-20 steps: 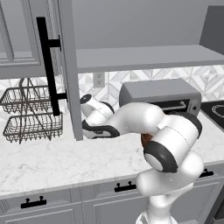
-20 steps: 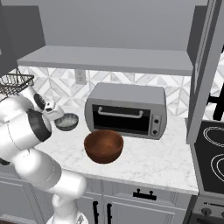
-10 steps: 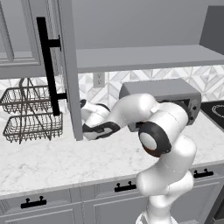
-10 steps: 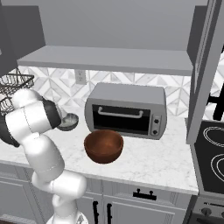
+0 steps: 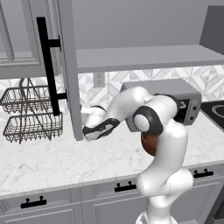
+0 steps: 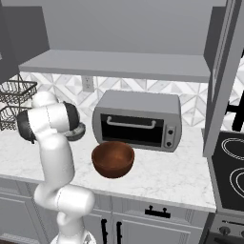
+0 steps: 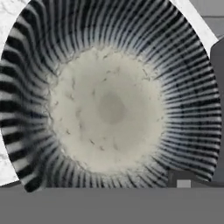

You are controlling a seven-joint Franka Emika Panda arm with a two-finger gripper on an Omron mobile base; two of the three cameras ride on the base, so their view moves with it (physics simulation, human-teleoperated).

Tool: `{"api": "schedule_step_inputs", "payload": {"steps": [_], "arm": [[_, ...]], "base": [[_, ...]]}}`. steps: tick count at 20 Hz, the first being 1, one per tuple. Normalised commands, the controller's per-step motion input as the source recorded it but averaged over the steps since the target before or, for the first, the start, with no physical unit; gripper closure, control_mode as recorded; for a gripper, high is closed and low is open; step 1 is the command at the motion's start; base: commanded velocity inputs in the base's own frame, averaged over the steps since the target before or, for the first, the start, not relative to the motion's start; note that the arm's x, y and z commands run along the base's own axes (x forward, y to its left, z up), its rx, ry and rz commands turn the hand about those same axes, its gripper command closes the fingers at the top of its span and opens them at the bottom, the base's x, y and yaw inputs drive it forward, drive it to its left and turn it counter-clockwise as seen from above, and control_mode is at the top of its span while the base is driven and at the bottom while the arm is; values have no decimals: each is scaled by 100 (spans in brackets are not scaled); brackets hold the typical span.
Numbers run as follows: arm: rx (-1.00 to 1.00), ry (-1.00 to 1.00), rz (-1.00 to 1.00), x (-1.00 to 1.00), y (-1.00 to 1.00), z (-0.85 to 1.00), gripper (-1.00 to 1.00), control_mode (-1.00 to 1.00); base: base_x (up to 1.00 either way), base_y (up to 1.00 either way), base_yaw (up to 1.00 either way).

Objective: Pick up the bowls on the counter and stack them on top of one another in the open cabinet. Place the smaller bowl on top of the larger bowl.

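Smaller bowl close under the hand, rim cropped, on the counter beside the cabinet door, finger spread indeterminate (tips hidden), larger bowl before the toaster oven, half masked by the arm.

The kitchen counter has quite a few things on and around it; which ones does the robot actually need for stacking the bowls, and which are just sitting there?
Needed for the job:
- small grey bowl
- reddish-brown bowl
- open cabinet shelf
- counter

Just sitting there:
- toaster oven
- wire baskets
- stove
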Motion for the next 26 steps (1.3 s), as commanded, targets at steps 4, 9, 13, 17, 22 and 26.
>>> {"api": "schedule_step_inputs", "payload": {"steps": [4, 9, 13, 17, 22, 26], "arm": [[-2, 0, 0, 35, 3, -28, 100, -100], [-1, 0, 0, 3, 0, 0, 100, -100], [0, 0, 0, 0, 0, 0, 100, -100], [0, -6, 0, -18, 0, 0, 100, -100], [0, -28, 0, -80, -5, 21, 100, -100], [0, -31, -3, -100, -36, 8, 100, -100]], "base": [[0, 0, 0], [0, 0, 0], [0, 0, 0], [0, 0, 0], [0, 0, 0], [0, 0, 0]]}}
